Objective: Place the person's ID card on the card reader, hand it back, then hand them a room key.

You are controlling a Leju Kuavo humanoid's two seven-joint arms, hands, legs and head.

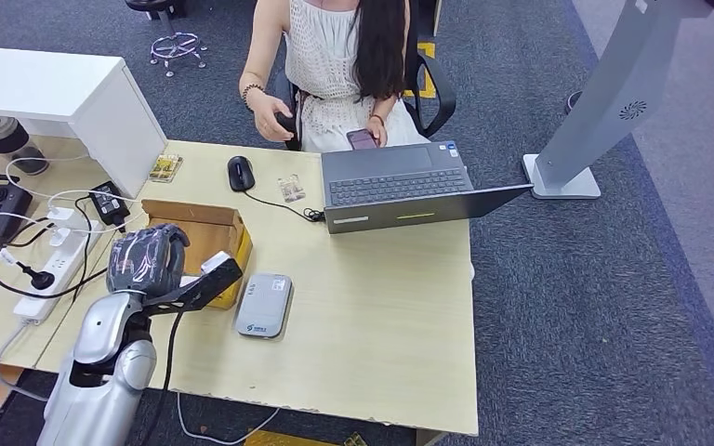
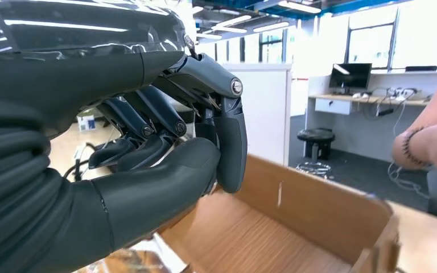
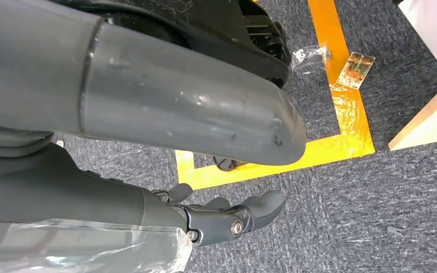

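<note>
1. Card reader [image 1: 264, 305], a flat grey slab, lies on the desk [image 1: 390, 316] toward its near edge, just beside the open cardboard box [image 1: 206, 232].
2. Small card-like packets rest nearer the desk's far edge: one [image 1: 290, 189] between the mouse [image 1: 240, 173] and the laptop [image 1: 400, 186], another [image 1: 165, 167] by the white cabinet [image 1: 65, 93]. Whether either is the ID card or a room key cannot be told.
3. From the head view, the left hand [image 1: 149, 260] hovers over the box at the desk's left side, its back turned to the camera, so the fingers are hidden.
4. The left wrist view fills that gap: the left hand's [image 2: 165, 136] fingers [image 2: 230, 142] curl in toward the thumb with nothing visible between them, above the box's brown interior [image 2: 296, 222].
5. The right wrist view shows the right hand [image 3: 227, 219] hanging over grey carpet [image 3: 375, 205] marked with yellow tape [image 3: 296, 156], fingers loosely bent and apart, holding nothing. A small card [image 3: 355, 69] lies on that floor near the tape.
6. A person [image 1: 344, 56] sits at the desk's far edge, holding a phone [image 1: 363, 139].
</note>
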